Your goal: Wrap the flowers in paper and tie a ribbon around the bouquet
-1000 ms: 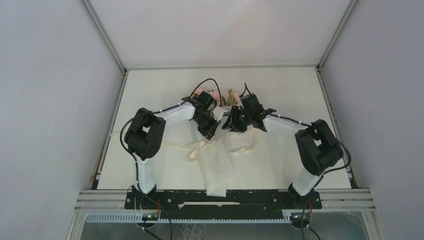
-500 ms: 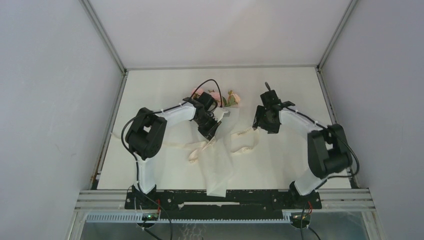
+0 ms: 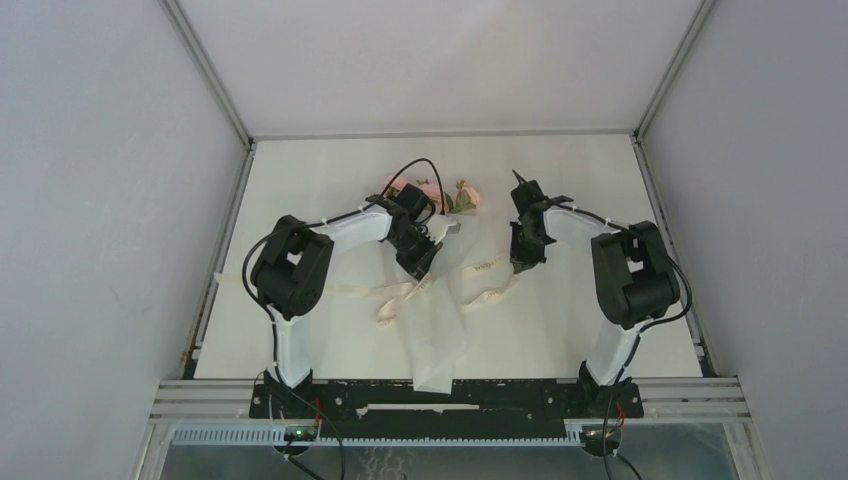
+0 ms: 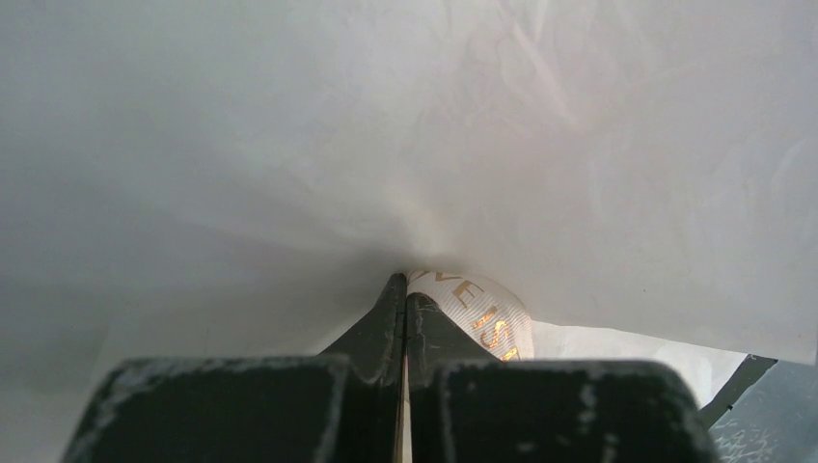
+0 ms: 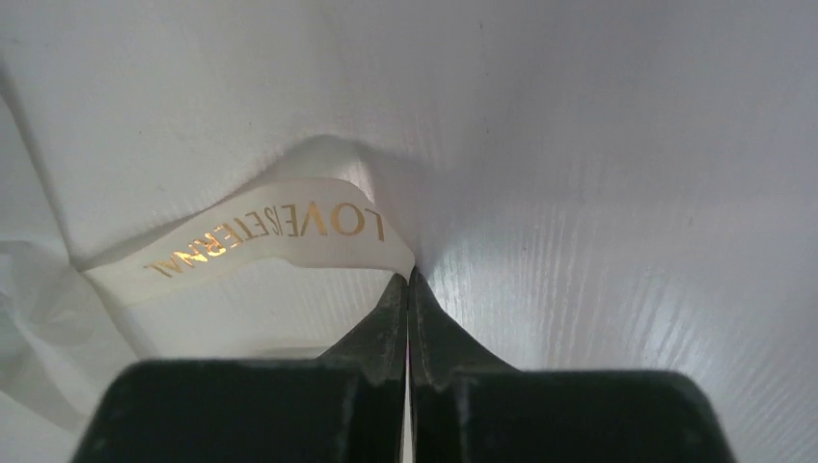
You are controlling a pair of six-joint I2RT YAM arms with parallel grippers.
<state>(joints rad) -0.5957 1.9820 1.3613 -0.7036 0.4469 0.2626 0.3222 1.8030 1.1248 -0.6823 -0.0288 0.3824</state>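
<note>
Right gripper is clamped shut on a bend in the ribbon. Left gripper is shut too, pinching ribbon against the paper. The bouquet lies between them, roses at the far end.

The two arms are built in the same way. The left arm and the right arm have smooth white shells between big, rounded black joint blocks. Thin black cables run along them in loose curves. Both bases sit on a black rail at the near edge, where small red wires come out. The left gripper and the right gripper each have two matte black fingers. These are wide and blocky at the back and narrow at the tip. The blocky part has pale scratches.
</note>
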